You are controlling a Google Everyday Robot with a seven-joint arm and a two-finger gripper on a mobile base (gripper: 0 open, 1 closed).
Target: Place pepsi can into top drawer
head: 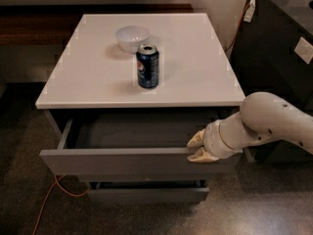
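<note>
Top drawer (117,161) open, gripper (195,147) clamped on its front, pepsi can (147,66) up on the cabinet top (195,58).

I saw the gripper at the right end of the drawer's front panel. Its two pale fingers (196,138) sat narrow, one above the panel's upper edge and one against its face, pinching that edge. The drawer stood partly open, grey inside showing. The pepsi can stood upright near the middle of the white top, well apart from the gripper, with the white bowl (132,37) just behind it. An orange cable (49,199) lay on the floor at lower left.

White bowl (131,37) on cabinet top (195,67); orange floor cable (44,207).
</note>
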